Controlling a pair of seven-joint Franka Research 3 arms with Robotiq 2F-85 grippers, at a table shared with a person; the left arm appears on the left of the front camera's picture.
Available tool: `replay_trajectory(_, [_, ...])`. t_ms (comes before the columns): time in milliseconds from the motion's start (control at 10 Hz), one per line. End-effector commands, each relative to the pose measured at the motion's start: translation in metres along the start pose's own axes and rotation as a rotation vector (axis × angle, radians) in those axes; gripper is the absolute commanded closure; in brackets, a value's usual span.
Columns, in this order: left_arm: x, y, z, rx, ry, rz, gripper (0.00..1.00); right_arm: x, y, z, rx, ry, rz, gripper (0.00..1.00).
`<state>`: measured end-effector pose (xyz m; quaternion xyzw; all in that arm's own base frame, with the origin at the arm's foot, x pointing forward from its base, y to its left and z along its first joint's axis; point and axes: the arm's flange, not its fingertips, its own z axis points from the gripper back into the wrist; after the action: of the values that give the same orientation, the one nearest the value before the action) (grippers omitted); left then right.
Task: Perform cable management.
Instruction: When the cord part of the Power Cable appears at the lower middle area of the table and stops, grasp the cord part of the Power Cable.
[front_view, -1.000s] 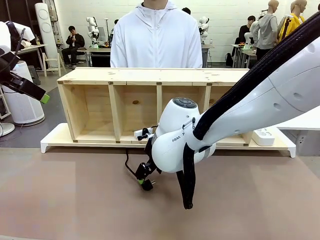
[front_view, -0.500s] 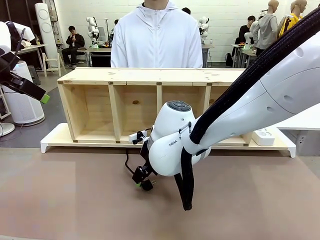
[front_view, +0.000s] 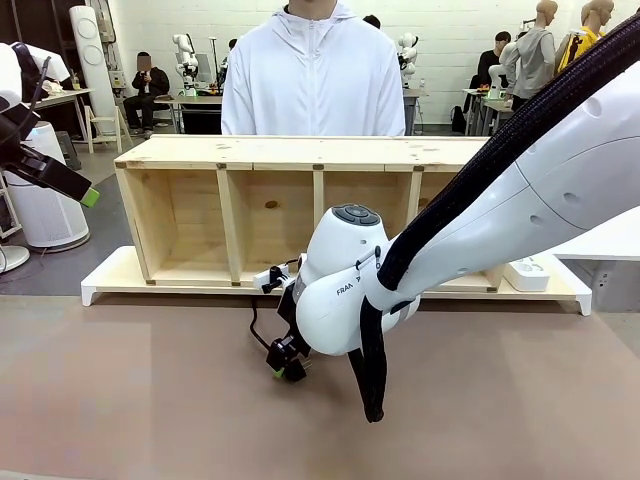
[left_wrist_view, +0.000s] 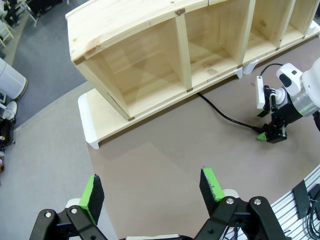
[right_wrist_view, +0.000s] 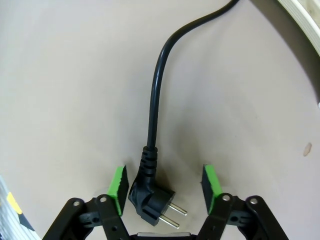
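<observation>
The cable (right_wrist_view: 155, 100) is a thin black cord lying on the brown table; it runs from the shelf's foot (left_wrist_view: 220, 112) and ends in a small black plug (right_wrist_view: 150, 197) with two pins. My right gripper (right_wrist_view: 165, 187) is down at the table with the plug between its green pads. The left pad is close beside the plug body and the right pad stands clear of it, so the gripper is open. From the front, the gripper (front_view: 285, 365) hangs under the white wrist, the cord (front_view: 251, 325) curving behind it. My left gripper (left_wrist_view: 151, 188) hovers high at the left, open and empty.
A wooden shelf unit (front_view: 300, 152) with open compartments lies on a white base board (front_view: 110, 280) at the table's far side. A person in a white jacket (front_view: 312, 80) stands behind it. A white power strip (front_view: 527, 272) rests at the board's right end.
The right arm has shifted slightly left and lower over the plug, and its fingers have drawn closer together around it. The left arm has not moved.
</observation>
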<state>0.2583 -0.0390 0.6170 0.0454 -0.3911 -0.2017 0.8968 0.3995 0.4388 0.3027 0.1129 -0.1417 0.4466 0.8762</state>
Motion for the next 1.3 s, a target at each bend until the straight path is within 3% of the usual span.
replay_trajectory(0, [0.0001,0.0005,0.0002,0.005,0.000,0.000,0.00,0.0015,-0.0042,-0.0031,0.013,-0.027,0.026,0.33])
replay_trajectory(500, [0.0001,0.0005,0.0002,0.005,0.000,0.000,0.00,0.0043,-0.0054,-0.0049,0.011,-0.048,0.043,0.33])
replay_trajectory(600, [0.0001,0.0005,0.0002,0.005,0.000,0.000,0.00,0.0046,-0.0063,-0.0054,0.009,-0.032,0.049,0.37])
replay_trajectory(700, [0.0001,0.0005,0.0002,0.005,0.000,0.000,0.00,0.0055,-0.0088,-0.0054,0.008,-0.010,0.027,0.52])
replay_trajectory(800, [0.0001,0.0005,0.0002,0.005,0.000,0.000,0.00,0.0050,-0.0086,-0.0058,0.011,-0.007,0.024,0.57])
replay_trajectory(900, [0.0001,0.0005,0.0002,0.005,0.000,0.000,0.00,0.0047,-0.0087,-0.0059,0.018,-0.005,0.020,0.71])
replay_trajectory(1000, [0.0001,0.0005,0.0002,0.005,0.000,0.000,0.00,0.0055,-0.0102,-0.0060,0.019,-0.005,0.018,0.76])
replay_trajectory(1100, [0.0001,0.0005,0.0002,0.005,0.000,0.000,0.00,0.0059,-0.0112,-0.0059,0.022,-0.005,0.016,0.91])
replay_trajectory(1200, [0.0001,0.0005,0.0002,0.005,0.000,0.000,0.00,0.0057,-0.0108,-0.0065,0.024,-0.004,0.018,0.96])
